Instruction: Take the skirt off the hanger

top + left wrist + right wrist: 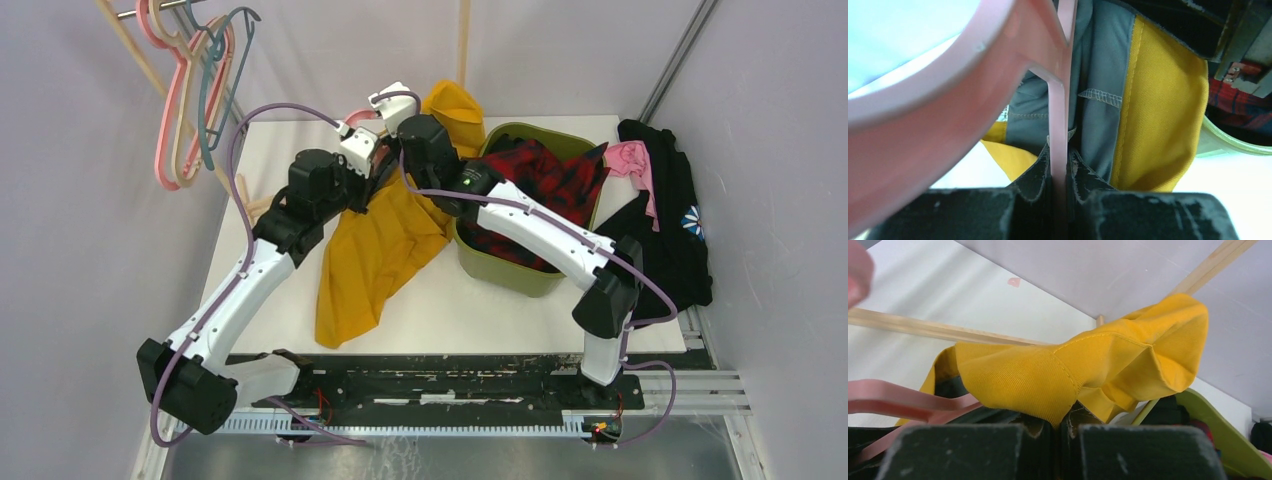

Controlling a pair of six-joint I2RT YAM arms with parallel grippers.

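A mustard-yellow skirt (375,250) with grey lining drapes across the middle of the white table (280,150), its upper part lifted near the back. It hangs on a pink hanger (1060,115). My left gripper (1060,167) is shut on a thin bar of the pink hanger, with the skirt (1158,100) just behind it. My right gripper (1065,422) is shut on an edge of the skirt (1073,370), holding a bunched fold up; the pink hanger (903,400) shows at its left. Both grippers (385,135) meet over the skirt's top in the top view.
An olive-green bin (500,265) with red plaid cloth (545,185) stands right of the skirt. Black and pink clothes (665,210) lie at the far right. Several empty hangers (195,90) hang on a rack at the back left. Wooden rack poles (938,330) cross behind.
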